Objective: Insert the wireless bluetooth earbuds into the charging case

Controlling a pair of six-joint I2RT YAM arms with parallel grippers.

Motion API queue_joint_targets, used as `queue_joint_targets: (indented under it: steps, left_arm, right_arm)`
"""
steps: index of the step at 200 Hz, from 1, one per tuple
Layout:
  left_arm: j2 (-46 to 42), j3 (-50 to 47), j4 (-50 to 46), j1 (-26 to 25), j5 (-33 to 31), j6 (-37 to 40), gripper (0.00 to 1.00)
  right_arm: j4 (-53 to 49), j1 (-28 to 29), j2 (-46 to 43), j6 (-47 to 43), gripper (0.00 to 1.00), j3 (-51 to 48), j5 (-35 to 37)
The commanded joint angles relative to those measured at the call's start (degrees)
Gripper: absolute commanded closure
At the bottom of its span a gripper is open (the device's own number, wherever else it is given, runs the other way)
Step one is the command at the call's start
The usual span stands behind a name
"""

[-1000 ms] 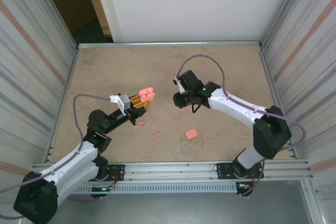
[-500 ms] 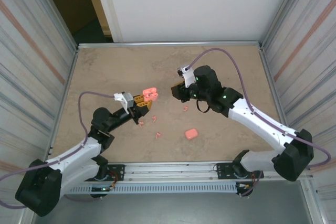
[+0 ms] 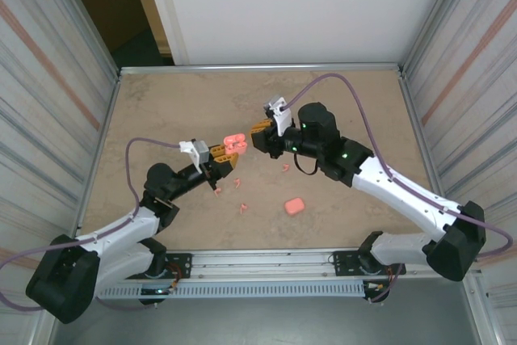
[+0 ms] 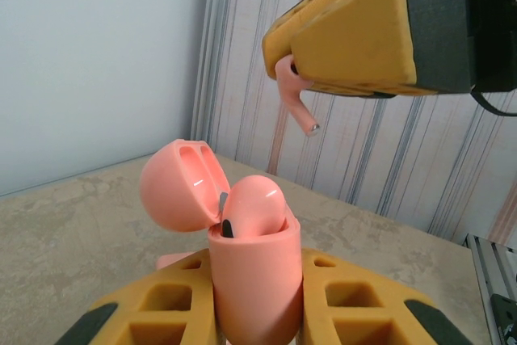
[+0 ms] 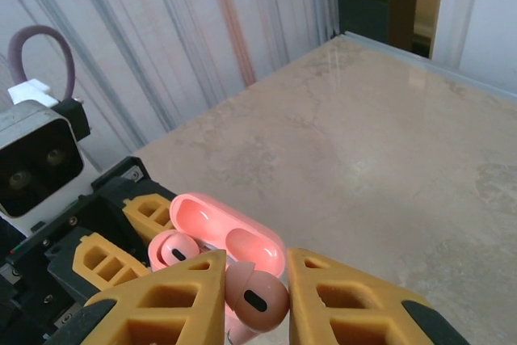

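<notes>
One earbud (image 4: 292, 96) in R claw (image 5: 255, 268), stem down, near case (image 4: 252, 280)

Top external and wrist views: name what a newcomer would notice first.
The open pink charging case stands out, clamped upright in the left gripper at mid-table with one earbud seated in it. Close beside it, the right gripper pinches a second earbud. Nearer the arm bases, loose earbuds and a closed pink case lie on the table.
</notes>
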Motion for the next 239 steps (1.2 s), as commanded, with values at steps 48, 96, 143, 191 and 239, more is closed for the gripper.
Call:
queue_joint_targets:
  steps: [48, 96, 143, 191, 239]
  left_arm:
    - [-0.15, 2.01, 3.04, -0.67, 1.15, -0.72, 1.0]
    - [-0.18, 1.95, 3.04, -0.74, 1.07, -0.63, 1.0]
    - [-0.32, 2.03, 3.02, -0.78, 1.01, -0.57, 1.0]
    - [-0.65, 1.97, 3.02, -0.7, 0.89, -0.66, 1.0]
    - [-0.74, 1.99, 3.13, -0.77, 1.05, -0.54, 1.0]
  right_arm:
    - [2.02, 1.87, 3.55, -3.04, 0.78, 1.72, -0.04]
    - [1.58, 2.23, 4.4, -3.67, 0.78, 2.17, 1.24]
    - [0.07, 2.42, 4.71, -4.51, 0.78, 2.16, 1.03]
    - [-1.54, 2.61, 4.67, -4.19, 0.73, 1.88, -1.56]
    - [-2.07, 2.56, 4.1, -3.04, 0.69, 3.2, -3.7]
